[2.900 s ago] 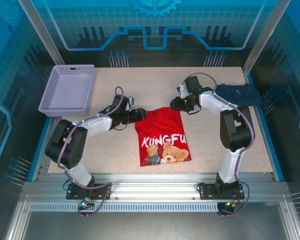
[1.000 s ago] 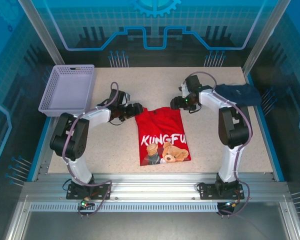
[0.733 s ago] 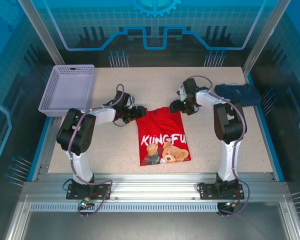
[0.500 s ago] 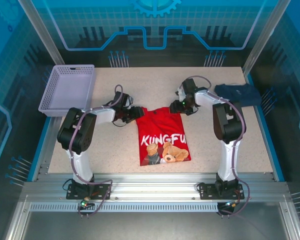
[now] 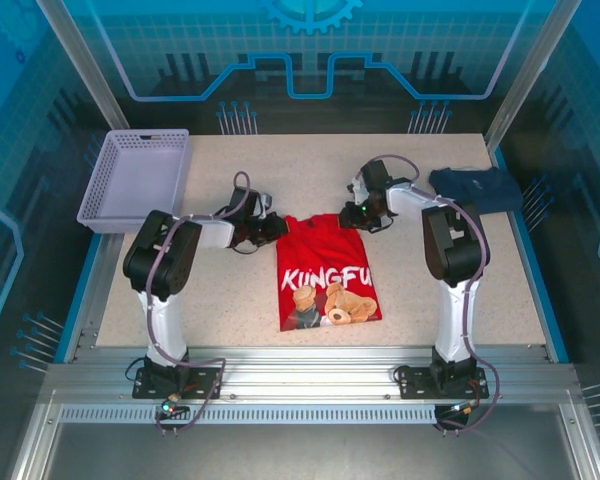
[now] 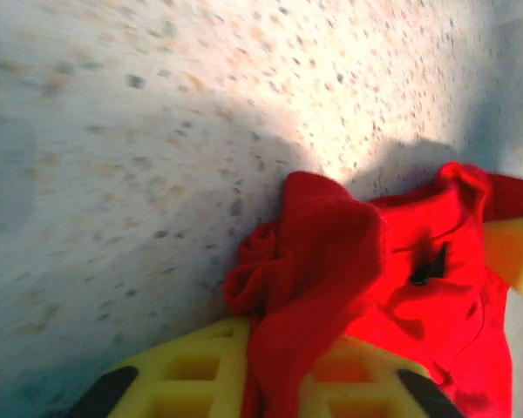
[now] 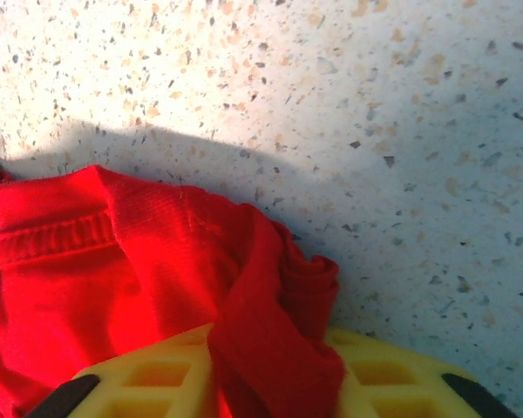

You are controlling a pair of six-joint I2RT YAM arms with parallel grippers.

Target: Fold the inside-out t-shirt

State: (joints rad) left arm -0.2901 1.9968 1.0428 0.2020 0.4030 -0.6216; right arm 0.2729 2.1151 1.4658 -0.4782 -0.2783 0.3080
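Inside-out t-shirt [image 5: 325, 262] pinched by left claw [image 5: 277, 228] and right claw [image 5: 350, 212].

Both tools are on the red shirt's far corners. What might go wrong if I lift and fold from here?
1. The left tool pinches only a bunched edge of the inside-out t-shirt, which may slip out on lifting.
2. The right tool grips a similarly small roll of cloth, so one corner could drop and skew the fold.
3. The dark garment lies off to the right, and a wide swing might snag it.
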